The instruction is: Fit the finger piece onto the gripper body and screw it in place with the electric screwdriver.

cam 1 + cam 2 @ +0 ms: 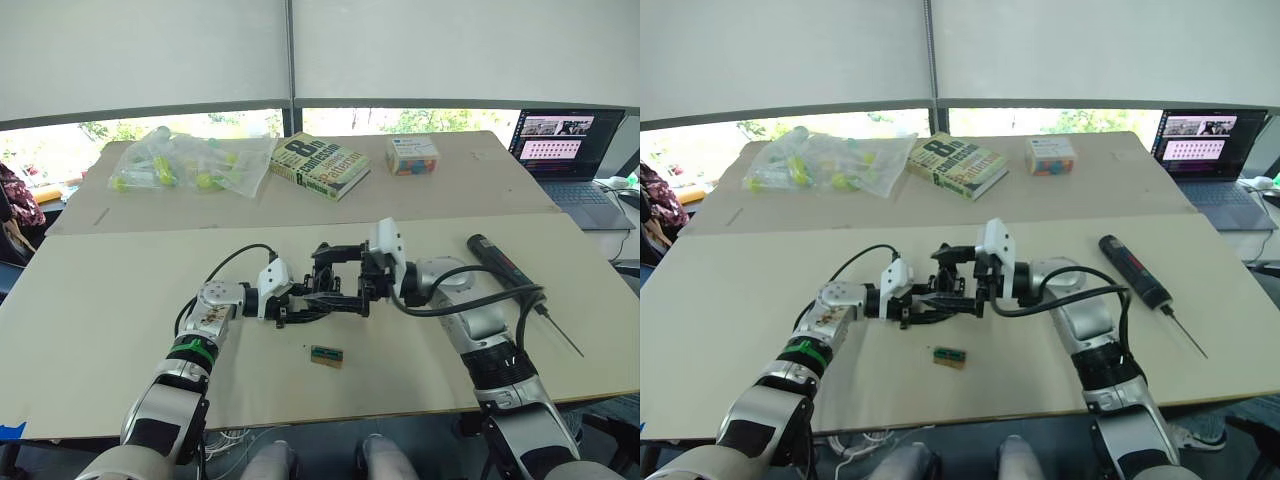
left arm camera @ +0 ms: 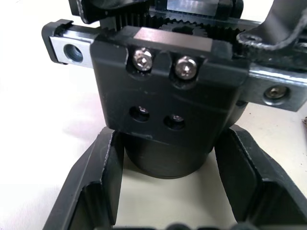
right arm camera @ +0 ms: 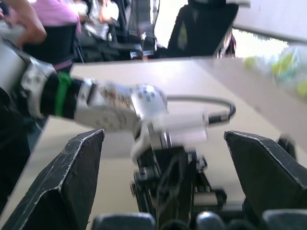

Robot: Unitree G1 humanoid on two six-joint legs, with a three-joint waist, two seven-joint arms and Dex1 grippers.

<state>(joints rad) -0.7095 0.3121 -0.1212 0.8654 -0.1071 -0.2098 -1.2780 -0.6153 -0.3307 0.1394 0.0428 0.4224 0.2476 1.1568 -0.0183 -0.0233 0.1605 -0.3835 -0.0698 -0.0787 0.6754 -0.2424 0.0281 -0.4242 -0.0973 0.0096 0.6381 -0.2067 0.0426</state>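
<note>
The green-and-tan block (image 1: 326,356) lies loose on the bench (image 1: 100,300), nearest the front edge, just below the two hands. Above it the left hand (image 2: 165,191) has its fingers spread on either side of the body's (image 2: 168,103) rounded base; in the left wrist view a gap shows at each side, so it looks released rather than clamped. The right hand (image 1: 362,277) reaches in from the other side, its fingers (image 3: 72,177) wide apart, gripping nothing that can be seen.

The body sits between the two hands at mid-bench. I cannot pick out the finger piece in the dark cluster there. The screwdriver (image 1: 502,265) lies well apart to the right, bit (image 1: 560,332) pointing toward the front edge.

Risks, as I judge them: with neither hand clenched, a nudge from either could tip or slide the body. The two hands crowd each other and may collide as they close. A cable (image 1: 470,300) loops near the screwdriver and could drag it on the reach. A poorly seated piece would let the bit slip off the screw.
</note>
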